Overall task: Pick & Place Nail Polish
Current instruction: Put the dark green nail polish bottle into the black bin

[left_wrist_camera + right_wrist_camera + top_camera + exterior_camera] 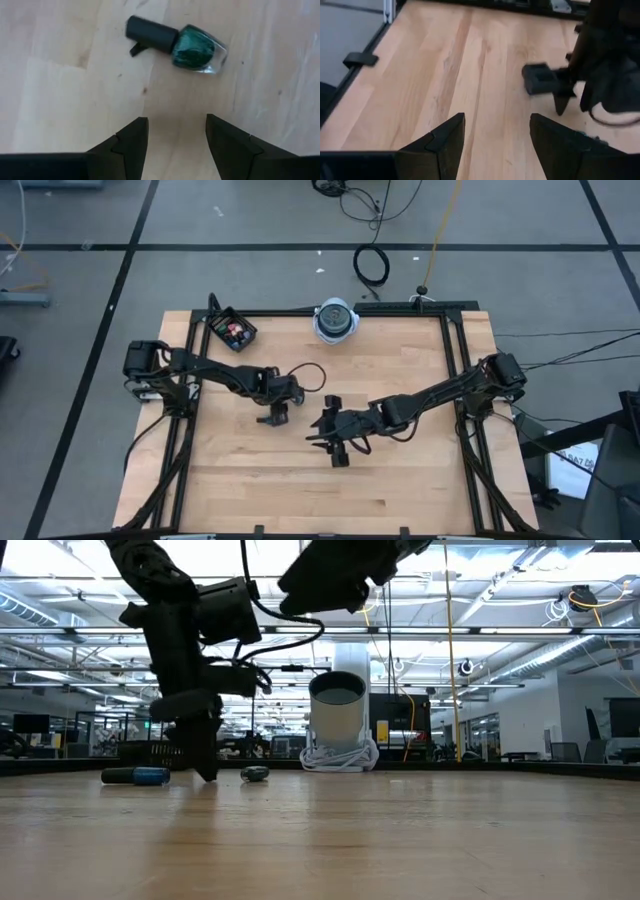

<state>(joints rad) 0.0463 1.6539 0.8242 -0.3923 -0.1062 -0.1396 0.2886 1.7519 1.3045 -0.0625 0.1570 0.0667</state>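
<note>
While both end effectors gape (left [176, 142], right [497, 140]), one green bottle [192, 47] lies flat

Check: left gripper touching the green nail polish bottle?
Apart. The left wrist view shows the left gripper open, with bare wood between its fingertips and the green nail polish bottle lying on its side.

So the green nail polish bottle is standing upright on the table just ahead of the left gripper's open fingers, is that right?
Not quite. The green nail polish bottle is lying on its side, not upright; the left wrist view shows it flat on the table, dark cap pointing sideways. It does lie just ahead of the left gripper, whose fingers are open.
</note>
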